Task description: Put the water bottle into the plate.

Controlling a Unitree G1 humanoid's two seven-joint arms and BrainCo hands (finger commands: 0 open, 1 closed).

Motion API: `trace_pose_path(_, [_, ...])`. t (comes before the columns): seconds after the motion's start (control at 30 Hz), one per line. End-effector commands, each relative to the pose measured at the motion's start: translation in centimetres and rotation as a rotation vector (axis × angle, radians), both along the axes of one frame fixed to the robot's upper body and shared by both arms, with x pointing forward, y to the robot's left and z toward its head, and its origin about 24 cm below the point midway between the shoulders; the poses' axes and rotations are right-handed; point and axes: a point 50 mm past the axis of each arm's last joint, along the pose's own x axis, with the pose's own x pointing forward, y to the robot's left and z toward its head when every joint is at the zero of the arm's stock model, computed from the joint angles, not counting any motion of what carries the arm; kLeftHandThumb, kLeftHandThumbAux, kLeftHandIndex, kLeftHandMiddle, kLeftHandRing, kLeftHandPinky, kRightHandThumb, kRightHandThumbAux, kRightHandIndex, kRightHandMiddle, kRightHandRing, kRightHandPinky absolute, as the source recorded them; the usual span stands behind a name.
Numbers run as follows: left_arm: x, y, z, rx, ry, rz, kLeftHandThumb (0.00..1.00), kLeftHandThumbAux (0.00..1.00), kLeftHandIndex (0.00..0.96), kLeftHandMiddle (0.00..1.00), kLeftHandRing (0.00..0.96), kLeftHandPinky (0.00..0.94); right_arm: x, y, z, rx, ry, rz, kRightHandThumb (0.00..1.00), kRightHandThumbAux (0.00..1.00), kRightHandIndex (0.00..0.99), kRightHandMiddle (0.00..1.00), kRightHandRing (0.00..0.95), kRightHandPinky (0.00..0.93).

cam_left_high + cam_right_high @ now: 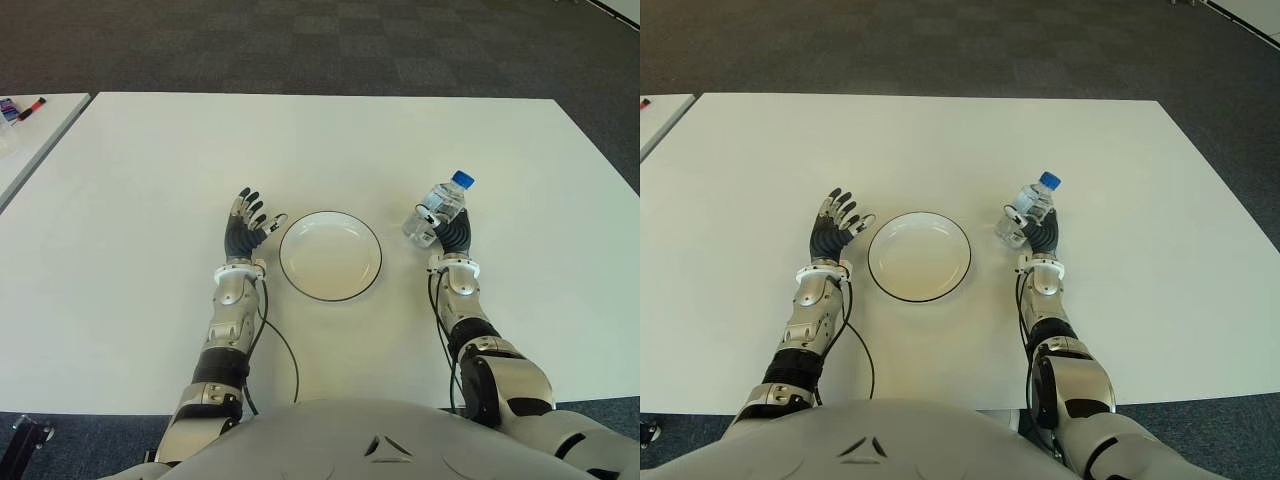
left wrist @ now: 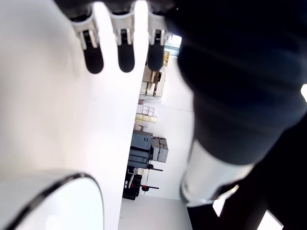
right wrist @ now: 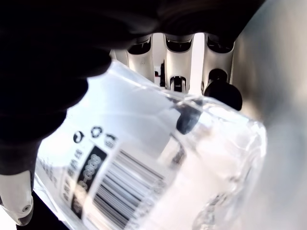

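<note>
Right hand (image 1: 447,232) is closed around the water bottle (image 1: 437,207), right of the plate (image 1: 330,256) and near it. Bottle is tilted, blue cap (image 1: 461,180) pointing away and somewhat right, base toward the plate. Right wrist view confirms the grasp: fingers (image 3: 178,57) wrap over the clear body, thumb on the opposite side, label and barcode facing the camera. Can't tell whether the base is touching the surface (image 1: 150,160) or just off it.

Handling, my read: small clear plastic bottle, thin-walled, so it will flex if squeezed hard. Smooth wall looks slippery; the labelled mid-body is the better place to hold, and that's about where the hand has it. Looks at least partly filled, so light to moderate weight, and liquid may shift when tilted. Not fragile, but it could roll in a shallow dish if laid on its side.

Left hand (image 1: 245,226) shows just left of the plate, fingers spread, palm sideways, holding nothing. Left wrist view shows its fingertips (image 2: 93,60) straight out, plate rim at the edge.

Plate has nothing in it; bottle not in it yet. Short move left needed.
</note>
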Motion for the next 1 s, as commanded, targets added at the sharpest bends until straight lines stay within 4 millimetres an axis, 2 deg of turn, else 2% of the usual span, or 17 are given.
trace_pose_path(0.03, [0.0,-0.7,-0.1,-0.028,0.007,0.001,0.0,0.931,0.107,0.133,0.136,0.18,-1.1,1.1,-1.3,0.024,0.041,0.015,0.955,0.656,0.391,0.514,0.52,0.833])
trace_pose_path(0.57, [0.1,-0.9,-0.1,-0.028,0.01,0.001,0.0,0.922,0.112,0.133,0.138,0.183,-1.1,2.1,0.6,0.043,-0.14,0.093,0.956,0.655,0.393,0.516,0.519,0.858])
trace_pose_path(0.73, [0.0,-0.9,-0.1,-0.029,0.008,-0.004,0.0,0.918,0.108,0.128,0.134,0.175,-1.1,3.8,2.2,0.039,-0.243,0.144,0.956,0.655,0.393,0.515,0.519,0.86])
trace_pose_path(1.0, [0.0,-1.0,-0.1,-0.03,0.006,-0.006,0.0,0.915,0.103,0.126,0.132,0.174,-1.6,5.0,3.6,0.033,-0.323,0.189,0.956,0.655,0.393,0.516,0.518,0.86])
